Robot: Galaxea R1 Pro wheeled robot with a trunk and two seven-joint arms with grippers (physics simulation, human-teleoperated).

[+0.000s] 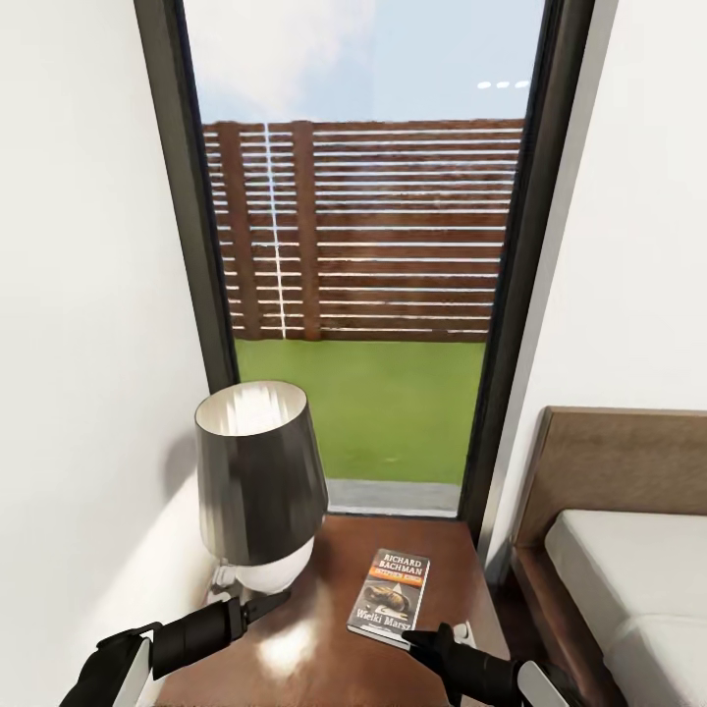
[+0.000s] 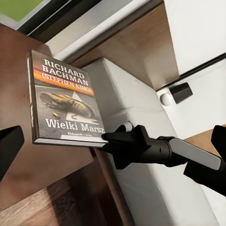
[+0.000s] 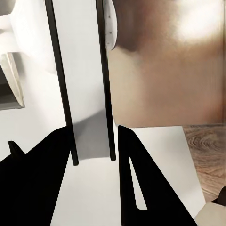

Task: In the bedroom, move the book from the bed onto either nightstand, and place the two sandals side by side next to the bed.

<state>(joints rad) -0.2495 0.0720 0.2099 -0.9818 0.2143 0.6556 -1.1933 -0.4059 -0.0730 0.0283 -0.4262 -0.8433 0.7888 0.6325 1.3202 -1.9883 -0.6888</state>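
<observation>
The book [image 1: 390, 592], a dark paperback with an orange band, is face up over the right half of the glossy brown nightstand [image 1: 324, 653]. My right gripper [image 1: 414, 638] is shut on its near right corner, as the left wrist view shows [image 2: 106, 137]. I cannot tell whether the book rests on the top or hangs just above it. In the right wrist view its white page edge [image 3: 84, 94] runs between the two black fingers. My left gripper [image 1: 275, 599] is open beside the lamp's base and holds nothing. The bed [image 1: 628, 579] stands to the right. The sandals are out of view.
A black-shaded lamp [image 1: 257, 481] on a white base takes up the nightstand's left half. Behind it is a tall window [image 1: 363, 245] onto grass and a wooden fence. White walls close in on both sides. A narrow strip of wood floor [image 1: 506, 599] separates nightstand and bed.
</observation>
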